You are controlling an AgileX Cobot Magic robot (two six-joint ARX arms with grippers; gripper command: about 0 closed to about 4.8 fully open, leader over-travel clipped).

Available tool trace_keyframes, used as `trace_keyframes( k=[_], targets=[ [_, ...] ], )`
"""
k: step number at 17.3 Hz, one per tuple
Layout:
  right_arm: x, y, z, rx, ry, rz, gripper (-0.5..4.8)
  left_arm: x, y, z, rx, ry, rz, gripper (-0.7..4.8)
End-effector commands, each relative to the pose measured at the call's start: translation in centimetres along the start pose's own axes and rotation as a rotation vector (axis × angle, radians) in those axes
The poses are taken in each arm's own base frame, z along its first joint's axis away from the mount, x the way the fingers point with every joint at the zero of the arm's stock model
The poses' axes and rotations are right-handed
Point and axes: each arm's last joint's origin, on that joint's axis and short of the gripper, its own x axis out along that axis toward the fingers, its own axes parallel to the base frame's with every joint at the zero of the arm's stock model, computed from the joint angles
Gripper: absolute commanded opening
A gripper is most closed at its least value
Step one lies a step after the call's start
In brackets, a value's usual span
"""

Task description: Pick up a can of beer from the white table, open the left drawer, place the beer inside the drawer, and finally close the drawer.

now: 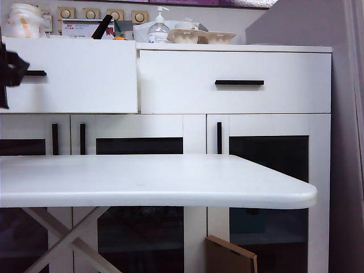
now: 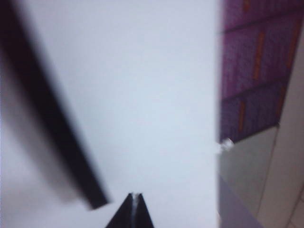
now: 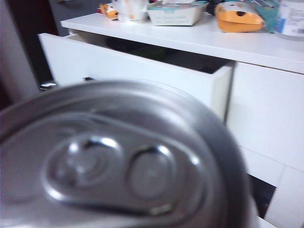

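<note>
The left gripper [image 2: 136, 209] has its two dark fingertips pressed together with nothing between them. It sits just in front of the white face of the drawer [image 2: 142, 85], close beside the end of the drawer's black bar handle [image 2: 52, 128], which crosses the left wrist view as a blurred dark stripe. In the exterior view a dark part of the left arm [image 1: 10, 71] shows at the frame's edge, over the near end of that same handle [image 1: 35, 73].

The right gripper itself is out of sight in its own wrist view: the silver top of the can of beer [image 3: 118, 161], with its pull tab, fills the lower part of the picture right under the camera. The can appears to sit in this gripper, but the fingers are hidden, so how they stand cannot be read. The can is held up in front of the drawer [image 3: 137, 71] and level with it.

The drawer [image 1: 71, 74] stands pulled out from the white cabinet [image 1: 318, 170], its front proud of the neighbouring shut drawer [image 1: 233, 82], its dark inside visible from the right wrist. A clear pump bottle [image 1: 158, 28] and some cartons rest on the cabinet top behind the drawer. The white table [image 1: 148, 179] stands in front of the cabinet, below the drawer.
</note>
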Motion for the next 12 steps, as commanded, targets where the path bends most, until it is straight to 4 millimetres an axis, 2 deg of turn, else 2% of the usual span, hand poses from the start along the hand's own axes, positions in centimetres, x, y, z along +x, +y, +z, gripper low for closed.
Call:
trace_keyframes(
  k=[1,7,8,9,10,12],
  targets=[
    [-0.7,0.3,1.3,-0.019,-0.085,0.007,1.12,-1.1,-1.7,-0.3,0.027,0.039,-0.03,-0.06],
    [-0.7,0.3,1.4,-0.02,-0.086,0.015,1.12,-4.2,-3.4,-1.1,0.007,0.061,-0.004,-0.06],
    [-0.7,0.3,1.4,-0.02,-0.086,0.015,1.12,-4.5,-3.7,-1.2,-0.015,0.112,-0.012,0.86],
    [-0.7,0.3,1.4,-0.02,-0.086,0.015,1.12,-4.5,-3.8,-1.2,-0.069,0.157,-0.014,3.44],
    [-0.7,0.3,1.4,-0.02,-0.086,0.016,1.12,-4.5,-4.0,-1.3,-0.132,0.198,-0.018,4.79],
    [-0.7,0.3,1.4,-0.02,-0.087,0.016,1.12,-4.5,-4.6,-1.3,-0.15,0.217,-0.039,4.79]
  ],
)
